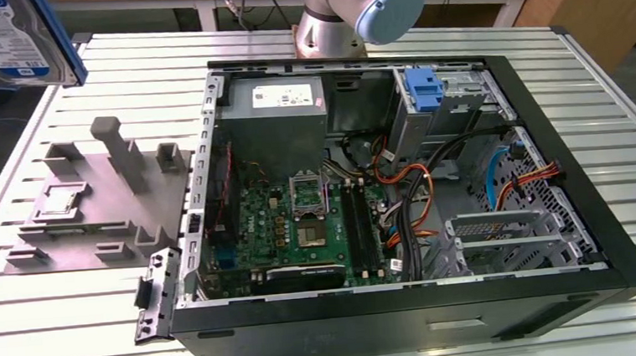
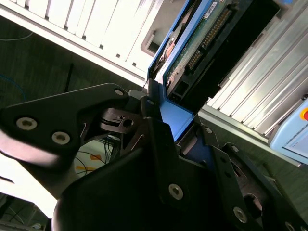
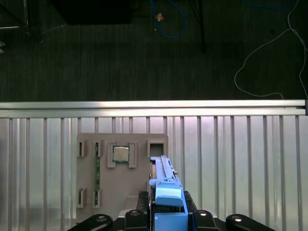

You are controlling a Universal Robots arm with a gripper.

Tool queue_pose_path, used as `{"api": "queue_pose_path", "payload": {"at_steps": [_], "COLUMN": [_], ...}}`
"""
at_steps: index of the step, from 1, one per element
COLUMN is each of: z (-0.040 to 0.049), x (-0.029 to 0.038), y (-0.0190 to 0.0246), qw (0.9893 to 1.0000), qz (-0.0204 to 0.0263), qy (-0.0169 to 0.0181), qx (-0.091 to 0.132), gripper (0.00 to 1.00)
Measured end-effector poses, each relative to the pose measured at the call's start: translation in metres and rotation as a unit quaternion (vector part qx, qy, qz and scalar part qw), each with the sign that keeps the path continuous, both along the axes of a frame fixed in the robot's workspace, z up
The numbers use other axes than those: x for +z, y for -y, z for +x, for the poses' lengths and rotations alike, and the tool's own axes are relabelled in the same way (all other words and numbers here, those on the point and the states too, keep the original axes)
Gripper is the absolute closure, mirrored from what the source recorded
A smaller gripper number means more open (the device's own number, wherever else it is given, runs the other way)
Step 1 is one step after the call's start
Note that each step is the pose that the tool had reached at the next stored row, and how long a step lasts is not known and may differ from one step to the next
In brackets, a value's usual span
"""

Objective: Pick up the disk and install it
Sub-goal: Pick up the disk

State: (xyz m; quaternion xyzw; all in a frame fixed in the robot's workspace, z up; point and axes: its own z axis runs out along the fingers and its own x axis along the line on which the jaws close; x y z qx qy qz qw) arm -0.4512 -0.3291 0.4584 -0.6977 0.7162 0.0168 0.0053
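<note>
While fingers (image 2: 155, 113) grip the disk (image 1: 6, 36), the case (image 1: 550, 289) holds a blue carrier (image 1: 426, 91).

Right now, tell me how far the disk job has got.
Done: the silver hard drive in a blue plastic carrier is off the slatted metal table, picked up. In hand: the pincer grips its carrier edge in the second wrist view. Left: installing it; it hangs outside the open black computer case, at the exterior view's left.
</note>
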Motion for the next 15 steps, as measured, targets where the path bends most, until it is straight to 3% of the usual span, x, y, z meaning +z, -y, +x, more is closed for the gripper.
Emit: {"api": "queue_pose_path", "payload": {"at_steps": [15], "z": [0.0000], "x": [0.0047], "y": [0.0000], "qw": [1.0000], "qz": [-0.0001], "qy": [0.0001], "qx": [0.000], "gripper": [0.64]}}
